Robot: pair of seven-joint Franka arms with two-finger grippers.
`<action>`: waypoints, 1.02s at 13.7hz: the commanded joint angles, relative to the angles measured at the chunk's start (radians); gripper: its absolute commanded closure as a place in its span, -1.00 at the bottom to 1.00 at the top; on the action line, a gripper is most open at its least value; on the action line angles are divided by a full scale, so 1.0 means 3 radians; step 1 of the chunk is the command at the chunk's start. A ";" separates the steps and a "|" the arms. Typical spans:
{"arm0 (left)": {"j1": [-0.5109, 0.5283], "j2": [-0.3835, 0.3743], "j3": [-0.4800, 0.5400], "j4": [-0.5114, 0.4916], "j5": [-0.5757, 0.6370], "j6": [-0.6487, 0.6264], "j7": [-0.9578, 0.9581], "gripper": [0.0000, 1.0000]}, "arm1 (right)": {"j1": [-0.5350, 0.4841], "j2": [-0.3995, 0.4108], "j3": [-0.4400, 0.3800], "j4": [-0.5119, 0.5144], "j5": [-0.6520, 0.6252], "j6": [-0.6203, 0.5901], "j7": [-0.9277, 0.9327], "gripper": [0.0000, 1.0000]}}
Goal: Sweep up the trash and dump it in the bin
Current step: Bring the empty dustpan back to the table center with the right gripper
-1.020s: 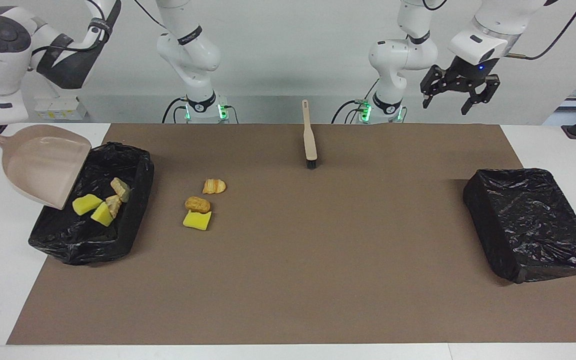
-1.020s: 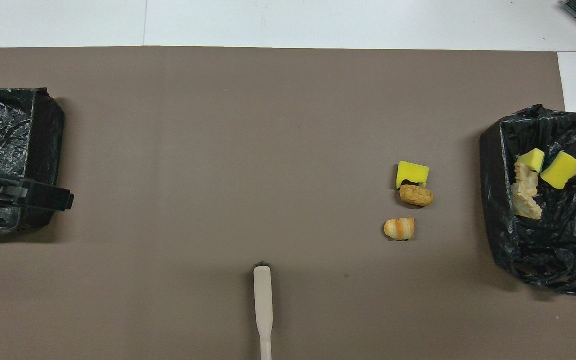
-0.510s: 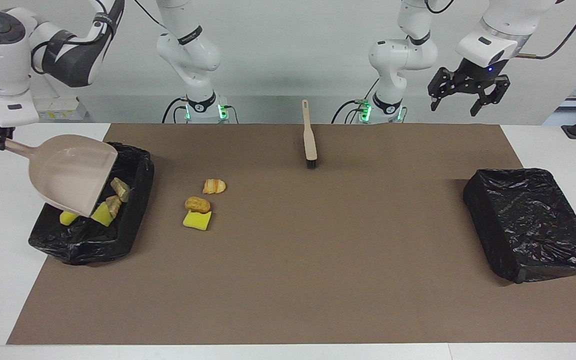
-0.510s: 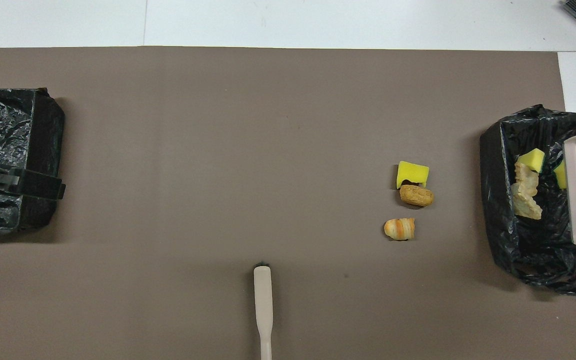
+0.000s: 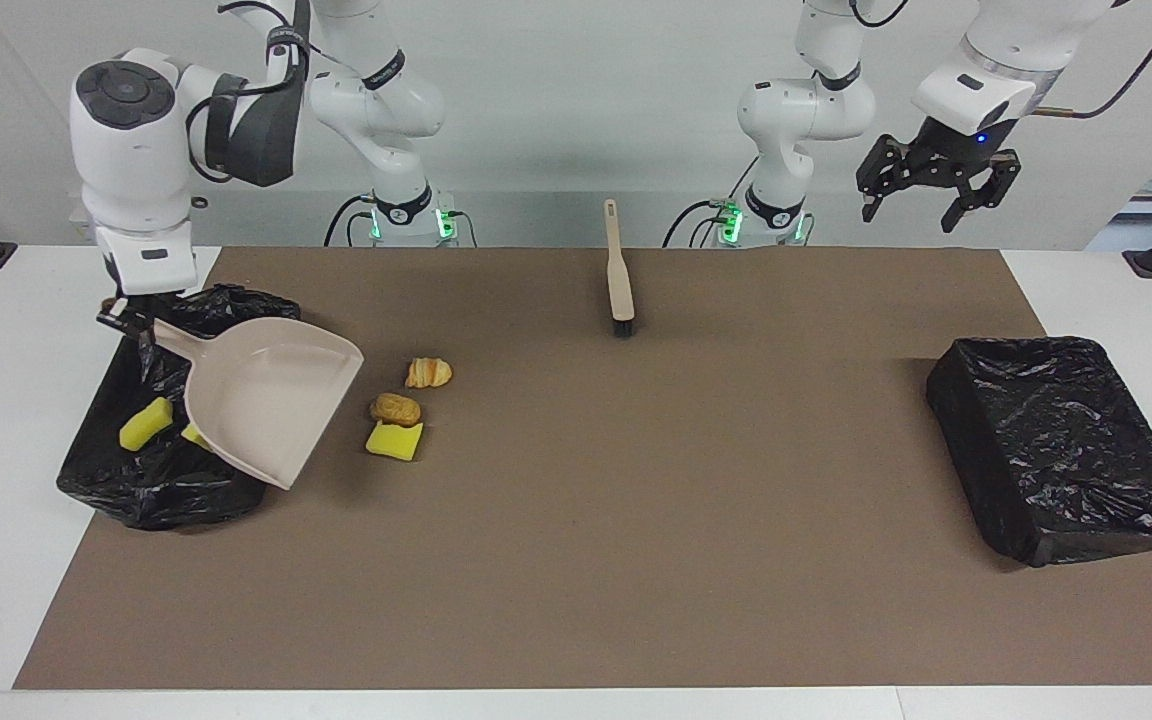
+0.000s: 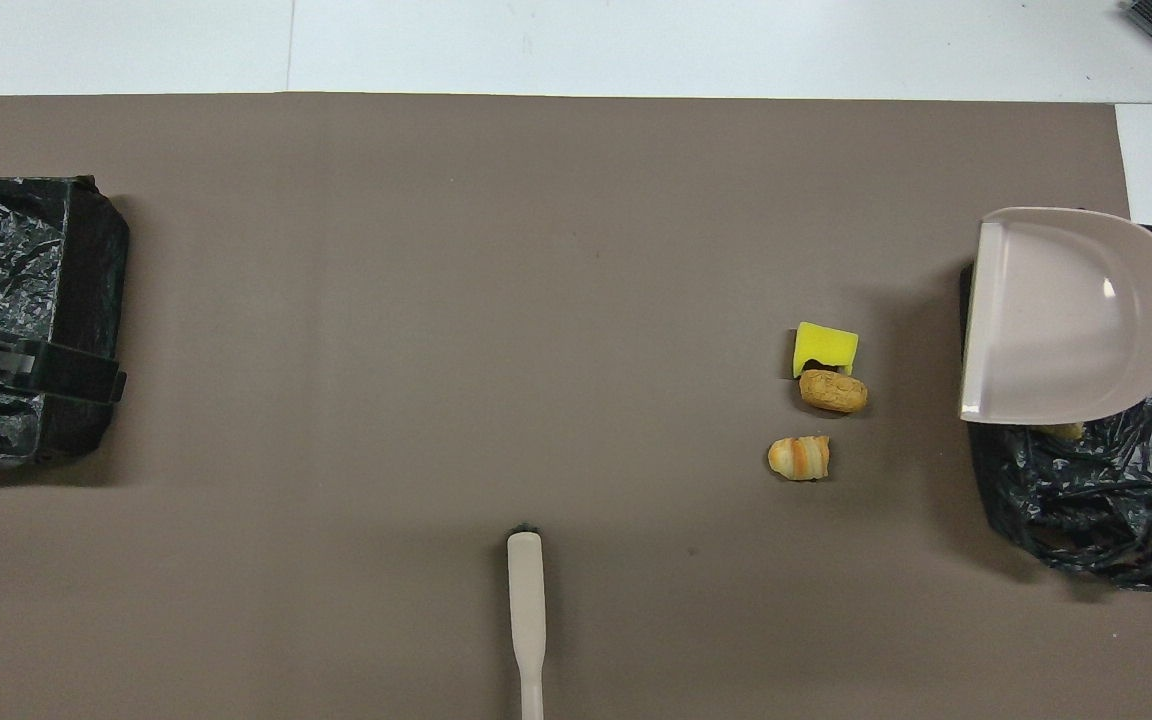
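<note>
My right gripper (image 5: 126, 318) is shut on the handle of the beige dustpan (image 5: 266, 410), which hangs tilted over the black-lined bin (image 5: 166, 480) at the right arm's end. The dustpan (image 6: 1066, 315) covers most of that bin (image 6: 1096, 500) in the overhead view. Two yellow sponge chunks (image 5: 145, 423) show in the bin; other scraps there are hidden. On the mat beside the bin lie a croissant piece (image 5: 428, 372) (image 6: 799, 457), a brown bread piece (image 5: 395, 408) (image 6: 833, 390) and a yellow sponge (image 5: 394, 440) (image 6: 825, 347). My left gripper (image 5: 926, 200) (image 6: 36, 365) waits open, up in the air.
A second black-lined bin (image 5: 996, 440) (image 6: 86, 300) stands at the left arm's end, under the left gripper in the overhead view. A beige brush (image 5: 620, 270) (image 6: 526, 610) lies on the brown mat near the robots, at the middle.
My right gripper has carried the dustpan across the bin toward the scraps on the mat, covering most of the bin's contents. The left gripper has barely moved.
</note>
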 commanded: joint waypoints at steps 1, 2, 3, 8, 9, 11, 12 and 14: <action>0.0030 0.0017 -0.0010 0.0069 0.0068 -0.0053 0.0160 -1.00 | 0.0270 0.0014 -0.0004 -0.0169 0.0276 -0.0025 0.0807 1.00; 0.0010 0.0017 0.0056 0.0074 0.0063 -0.0053 0.0171 -1.00 | 0.0423 0.0055 -0.0004 -0.0180 0.0353 -0.0035 0.1119 1.00; -0.0021 0.0017 0.0122 0.0069 0.0063 -0.0058 0.0171 -1.00 | 0.0556 0.0101 -0.0004 -0.0180 0.0420 -0.0055 0.1406 1.00; 0.0004 0.0002 0.0133 0.0053 0.0053 -0.0047 0.0156 -1.00 | 0.1164 0.0331 0.0001 -0.0150 0.0819 -0.0010 0.2924 1.00; -0.0010 -0.0004 0.0118 0.0043 0.0053 -0.0063 0.0135 -1.00 | 0.1343 0.0402 -0.0004 -0.0114 0.0824 0.0006 0.3292 1.00; -0.0001 -0.0004 0.0118 0.0043 0.0048 -0.0048 0.0120 -1.00 | 0.1564 0.0546 0.0001 -0.0027 0.0855 0.0041 0.3881 1.00; 0.0005 0.0001 0.0118 0.0043 0.0048 -0.0042 0.0120 -1.00 | 0.1646 0.0592 0.0001 -0.0007 0.0921 0.0052 0.4081 1.00; 0.0010 0.0001 0.0138 0.0043 0.0048 -0.0037 0.0140 -1.00 | 0.1881 0.0735 0.0001 0.0111 0.1003 0.0062 0.4576 1.00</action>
